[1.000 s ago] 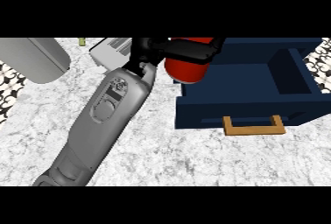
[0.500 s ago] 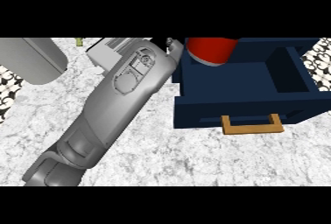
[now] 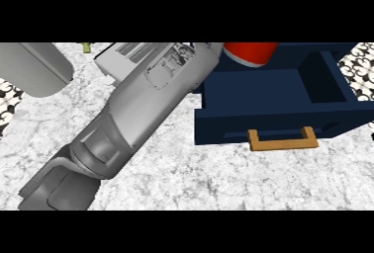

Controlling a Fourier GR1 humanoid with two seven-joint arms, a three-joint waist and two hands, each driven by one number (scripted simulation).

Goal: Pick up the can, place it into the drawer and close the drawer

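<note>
A grey forearm (image 3: 139,113) runs diagonally from the lower left of the head view up toward the top centre, and it covers much of the marbled bench (image 3: 219,178). Its far end meets the upper border of the scene beside the drawer, so the robot hand belonging to it is cut off there; I cannot tell how far its fingers are spread or whether they are wrapped round anything. Which arm this is cannot be settled from the view either. The red can (image 3: 250,53) shows only as its lower part with a pale rim, the rest lost at the top edge; it sits over the back left corner of the open dark blue drawer (image 3: 263,91), just right of the forearm's end. Whether it rests on the drawer floor or hangs above it is not clear. The drawer is pulled out, its inside visible, with a tan handle (image 3: 283,139) on the front face. At the upper left a grey rounded object (image 3: 33,66) is partly cropped, and a light grey ribbed object (image 3: 120,57) lies half hidden behind the forearm. A small greenish item (image 3: 86,47) at the top edge is too small to identify.
</note>
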